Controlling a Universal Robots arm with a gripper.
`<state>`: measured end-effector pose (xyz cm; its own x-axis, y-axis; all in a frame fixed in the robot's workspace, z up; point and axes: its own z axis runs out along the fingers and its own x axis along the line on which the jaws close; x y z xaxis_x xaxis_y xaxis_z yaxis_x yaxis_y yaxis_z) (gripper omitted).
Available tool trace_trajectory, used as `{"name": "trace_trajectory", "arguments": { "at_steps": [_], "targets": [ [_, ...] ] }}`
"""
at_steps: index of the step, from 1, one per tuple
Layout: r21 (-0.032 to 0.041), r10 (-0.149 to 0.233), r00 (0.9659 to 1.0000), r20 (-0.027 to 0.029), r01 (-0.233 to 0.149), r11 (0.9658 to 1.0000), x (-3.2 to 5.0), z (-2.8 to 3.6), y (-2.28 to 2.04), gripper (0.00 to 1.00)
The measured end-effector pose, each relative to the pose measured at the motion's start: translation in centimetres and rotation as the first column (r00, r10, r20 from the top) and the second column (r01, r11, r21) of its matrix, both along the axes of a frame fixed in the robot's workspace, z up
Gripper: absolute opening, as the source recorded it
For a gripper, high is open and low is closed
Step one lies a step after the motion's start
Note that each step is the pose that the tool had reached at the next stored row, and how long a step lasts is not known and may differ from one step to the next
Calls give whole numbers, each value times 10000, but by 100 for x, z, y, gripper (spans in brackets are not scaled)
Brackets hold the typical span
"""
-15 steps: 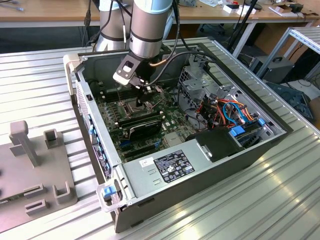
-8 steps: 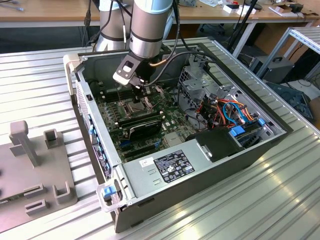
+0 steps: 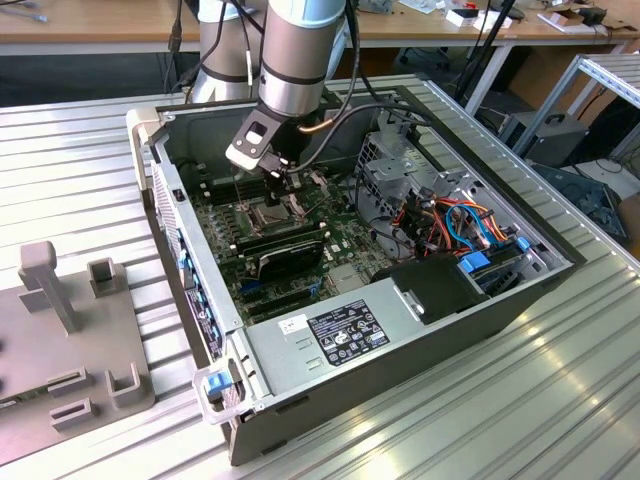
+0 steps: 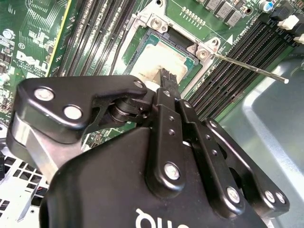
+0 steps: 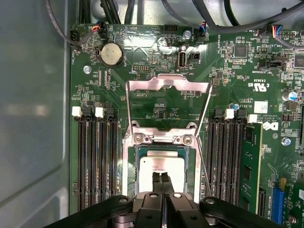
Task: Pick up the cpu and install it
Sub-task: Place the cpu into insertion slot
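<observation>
We're holding our black fingers (image 5: 155, 183) pressed together right over the flat silver-grey square cpu (image 5: 147, 171), which is sitting in its metal socket frame (image 5: 128, 175).

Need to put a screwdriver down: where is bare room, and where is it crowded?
Bare table borders the case at the exterior view's lower right, and a strip lies between case and grey fixture. Crowded inside the case: tool over the cpu, plus cables.
</observation>
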<state>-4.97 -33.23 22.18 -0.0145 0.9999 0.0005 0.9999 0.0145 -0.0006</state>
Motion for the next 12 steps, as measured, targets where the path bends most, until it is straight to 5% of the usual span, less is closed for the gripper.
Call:
{"name": "trace_trajectory", "arguments": {
  "at_steps": [12],
  "targets": [
    [-5,0,10000,-3,0,10000,-1,-120,-8,11]
  ]
}}
